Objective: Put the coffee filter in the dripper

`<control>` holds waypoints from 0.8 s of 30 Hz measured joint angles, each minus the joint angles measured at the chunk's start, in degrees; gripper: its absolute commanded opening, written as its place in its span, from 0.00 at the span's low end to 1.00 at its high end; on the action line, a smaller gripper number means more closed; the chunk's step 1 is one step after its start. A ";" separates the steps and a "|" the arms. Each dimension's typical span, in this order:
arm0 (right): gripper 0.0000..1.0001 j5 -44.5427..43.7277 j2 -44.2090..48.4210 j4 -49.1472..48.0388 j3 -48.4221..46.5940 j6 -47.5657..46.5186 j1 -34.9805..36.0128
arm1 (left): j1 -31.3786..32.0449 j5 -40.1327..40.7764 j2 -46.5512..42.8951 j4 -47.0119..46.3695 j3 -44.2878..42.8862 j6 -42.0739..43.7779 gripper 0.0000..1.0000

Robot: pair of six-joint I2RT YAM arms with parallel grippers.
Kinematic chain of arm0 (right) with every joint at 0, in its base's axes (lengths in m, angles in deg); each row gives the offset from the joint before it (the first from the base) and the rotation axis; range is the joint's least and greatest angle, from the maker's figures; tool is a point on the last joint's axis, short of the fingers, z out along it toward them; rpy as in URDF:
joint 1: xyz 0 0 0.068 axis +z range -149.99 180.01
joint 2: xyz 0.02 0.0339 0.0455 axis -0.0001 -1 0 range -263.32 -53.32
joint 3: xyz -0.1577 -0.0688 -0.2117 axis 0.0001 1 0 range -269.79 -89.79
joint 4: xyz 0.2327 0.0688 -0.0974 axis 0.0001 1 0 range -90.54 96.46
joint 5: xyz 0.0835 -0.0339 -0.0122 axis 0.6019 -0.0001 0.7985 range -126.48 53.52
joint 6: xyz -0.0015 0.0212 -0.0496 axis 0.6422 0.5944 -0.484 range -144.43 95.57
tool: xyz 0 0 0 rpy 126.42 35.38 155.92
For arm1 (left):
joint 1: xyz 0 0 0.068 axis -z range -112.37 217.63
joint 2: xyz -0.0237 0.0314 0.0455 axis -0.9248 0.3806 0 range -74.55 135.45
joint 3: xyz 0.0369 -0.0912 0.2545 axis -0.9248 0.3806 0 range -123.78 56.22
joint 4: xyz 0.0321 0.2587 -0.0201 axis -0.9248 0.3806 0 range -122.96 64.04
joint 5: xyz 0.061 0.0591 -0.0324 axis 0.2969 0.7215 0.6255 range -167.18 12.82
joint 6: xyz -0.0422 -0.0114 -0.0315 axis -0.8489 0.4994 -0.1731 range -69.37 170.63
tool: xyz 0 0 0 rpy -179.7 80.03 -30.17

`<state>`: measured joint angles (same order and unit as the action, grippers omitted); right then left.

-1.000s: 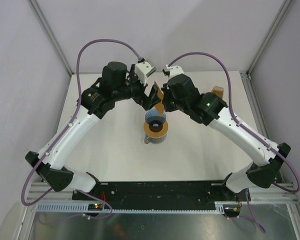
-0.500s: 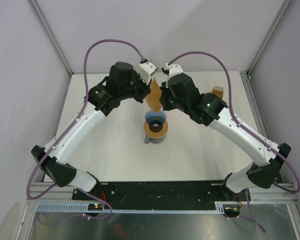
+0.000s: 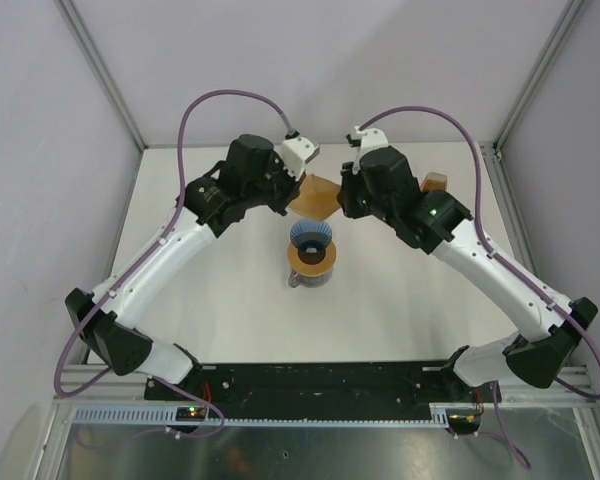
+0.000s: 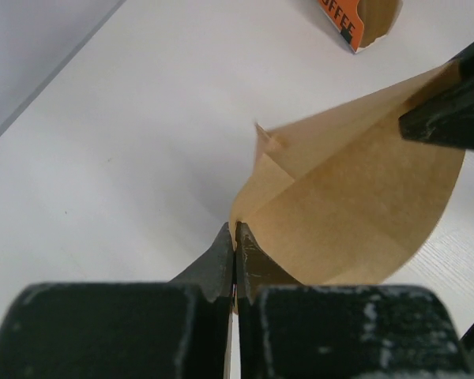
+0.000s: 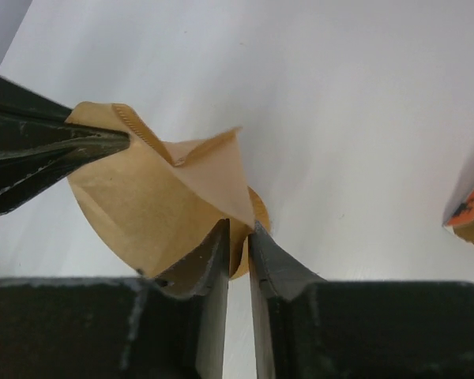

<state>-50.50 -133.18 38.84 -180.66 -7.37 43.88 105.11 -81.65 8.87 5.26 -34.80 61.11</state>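
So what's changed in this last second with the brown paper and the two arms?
The left gripper, open a second ago, has closed on one edge of the coffee filter. The right gripper is at the opposite edge, fingers slightly parted; whether it still grips is unclear. Both arms pulled back and apart, spreading the filter between them behind the dripper. The dripper and orange box stayed put.

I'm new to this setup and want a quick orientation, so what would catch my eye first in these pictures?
A tan coffee filter hangs spread open in the air between the two arms. The left gripper pinches one edge and the right gripper straddles the opposite one. Just nearer the arms' bases sits the blue dripper, with no filter in it.
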 measured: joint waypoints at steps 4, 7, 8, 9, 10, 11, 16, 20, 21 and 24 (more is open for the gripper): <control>0.53 1.01 0.02 -4.74 2.47 -3.61 2.12 | -0.07 -0.50 0.00 0.15 0.09 -0.07 0.00; 0.65 1.64 0.02 -8.48 3.82 -6.25 3.78 | -0.04 -1.57 -0.24 0.20 0.22 -0.04 0.00; 0.67 1.68 0.02 -9.42 4.17 -7.06 4.20 | -0.04 -1.99 -0.39 0.20 0.28 0.00 0.00; 0.68 1.66 0.02 -10.27 4.46 -7.82 4.35 | -0.04 -2.38 -0.50 0.22 0.33 0.09 0.00; 0.69 1.57 0.02 -11.02 4.68 -8.44 4.31 | -0.04 -2.93 -0.63 0.31 0.33 0.13 0.00; 0.69 1.51 0.00 -11.45 4.74 -8.98 4.17 | -0.04 -3.43 -0.74 0.31 0.35 0.17 0.00; 0.68 1.57 -0.20 -13.14 4.76 -12.17 2.99 | -0.04 -6.47 -1.22 0.66 0.39 1.60 0.00; 0.61 4.22 -0.50 -13.20 4.76 -12.87 1.57 | -0.04 -7.41 -1.36 1.31 0.39 2.12 0.00; 0.57 4.87 -0.59 -13.20 4.76 -12.85 1.44 | -0.04 -7.50 -1.36 1.46 0.39 2.12 0.00; 0.43 5.35 -1.07 -13.27 4.76 -12.85 1.31 | -0.04 -7.52 -1.36 1.84 0.39 2.08 0.00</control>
<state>-45.14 -134.25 25.57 -175.90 -20.22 45.20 105.06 -89.17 7.51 7.10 -34.41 63.18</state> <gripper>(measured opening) 0.545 0.006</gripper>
